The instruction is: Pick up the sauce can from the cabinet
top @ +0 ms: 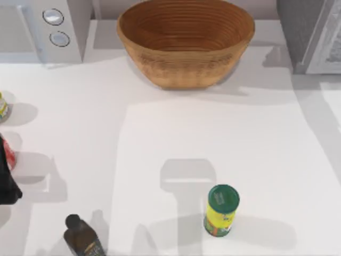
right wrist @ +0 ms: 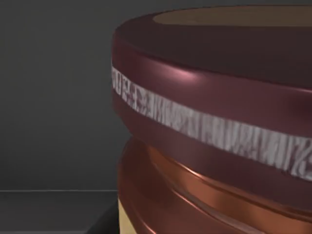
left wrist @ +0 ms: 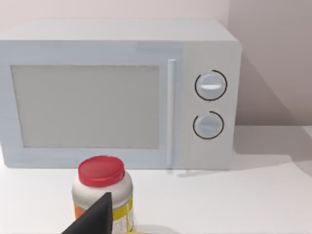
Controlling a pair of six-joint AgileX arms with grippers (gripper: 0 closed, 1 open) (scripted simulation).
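We see one can, glossy maroon, ribbed | one cabinet at 2 o'clock | claws: cannot tell

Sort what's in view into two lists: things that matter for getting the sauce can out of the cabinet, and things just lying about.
For the job:
sauce can, close before the right wrist camera
cabinet, at the table's far right

Lying about:
basket
microwave
green-lidded can
red-capped jar
dark bottle

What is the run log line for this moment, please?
right wrist camera: close to sauce can, dark walls behind | left claw: table's left edge | cabinet: top view's upper right
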